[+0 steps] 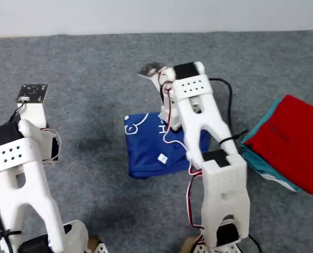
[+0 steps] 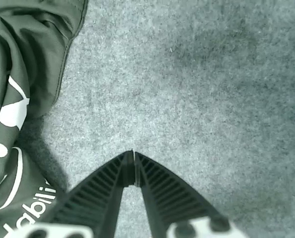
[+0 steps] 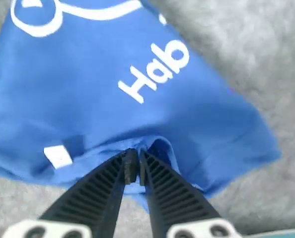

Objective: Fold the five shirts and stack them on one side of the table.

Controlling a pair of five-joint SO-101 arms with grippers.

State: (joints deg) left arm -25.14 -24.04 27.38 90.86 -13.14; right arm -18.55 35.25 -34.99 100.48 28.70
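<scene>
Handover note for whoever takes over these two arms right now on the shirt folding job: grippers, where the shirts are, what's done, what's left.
Left gripper: shut, empty, over the bare grey table, next to the dark green shirt, which lies crumpled.
Right gripper: shut on an edge of the blue shirt, which lies folded mid-table.
Stack: red shirt on top of the teal shirt, on the right arm's side.
Done: red and teal stacked; blue looks folded.
Left: put blue on the stack, then fold and stack the dark green one.
</scene>
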